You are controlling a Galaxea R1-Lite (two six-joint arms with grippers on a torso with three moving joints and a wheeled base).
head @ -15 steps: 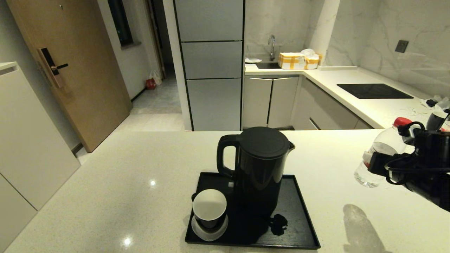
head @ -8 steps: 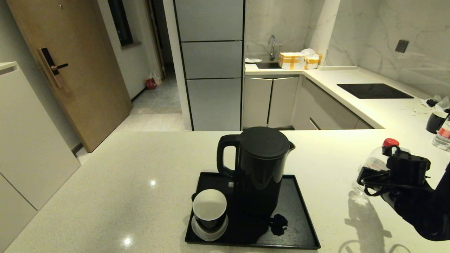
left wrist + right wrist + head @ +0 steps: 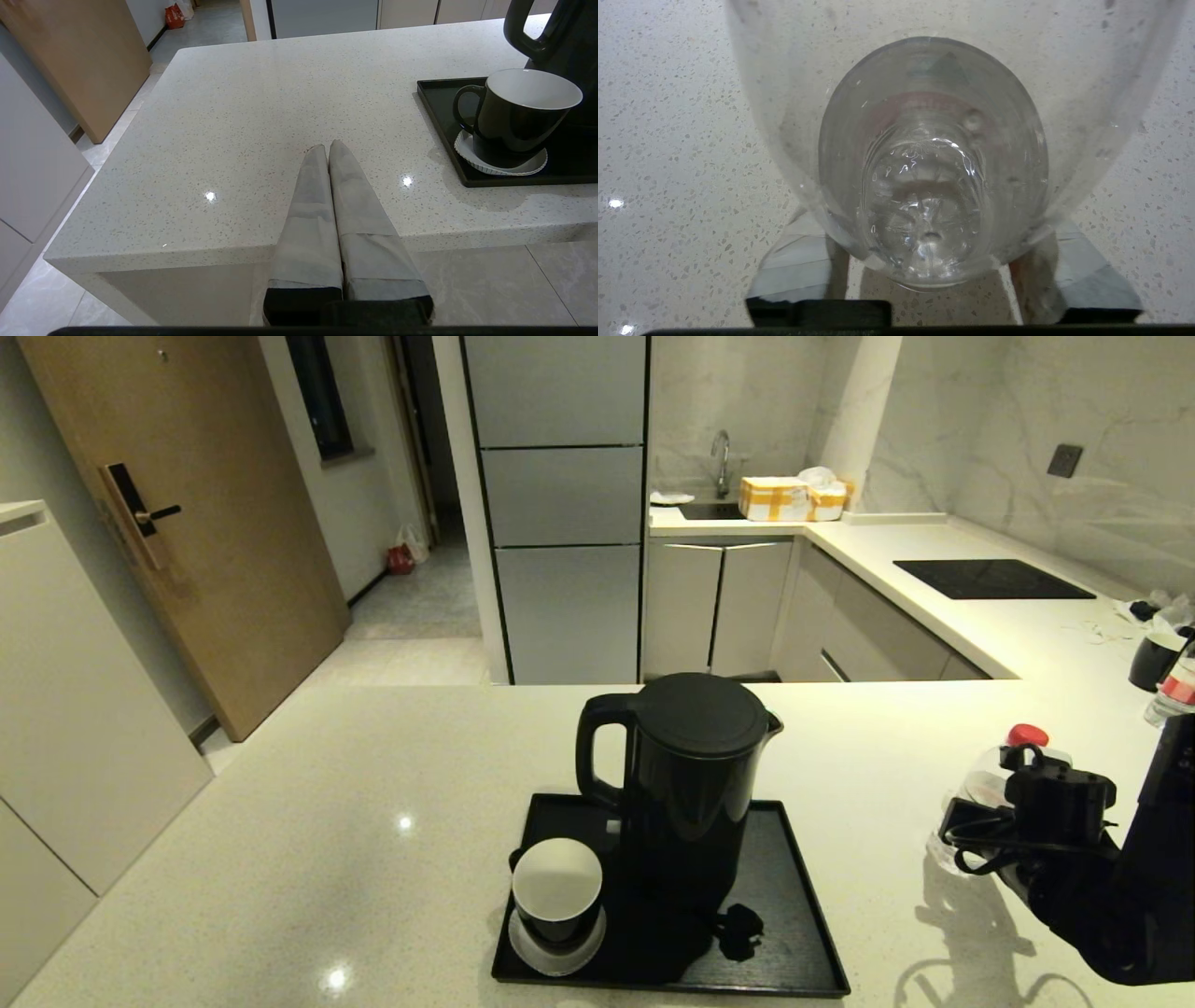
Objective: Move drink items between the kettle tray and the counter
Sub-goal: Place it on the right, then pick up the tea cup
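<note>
Kettle (image 3: 695, 784) fills tray (image 3: 803, 933) beside cup (image 3: 556, 889); right fingers (image 3: 803, 261) grip bottle (image 3: 990, 793).

**Bottle at the right, cup on the tray**

The water bottle (image 3: 985, 793), clear plastic with a red cap and red label, sits tilted at the right of the surface (image 3: 327, 821), held in the right tool (image 3: 931, 275), well apart from the tray. The black handled cup (image 3: 556, 893), white inside, stands upright in the near-left corner of the kettle tray (image 3: 803, 933). The tray is flat, black and low-rimmed, lying at the near middle of the pale speckled glossy surface.
</note>
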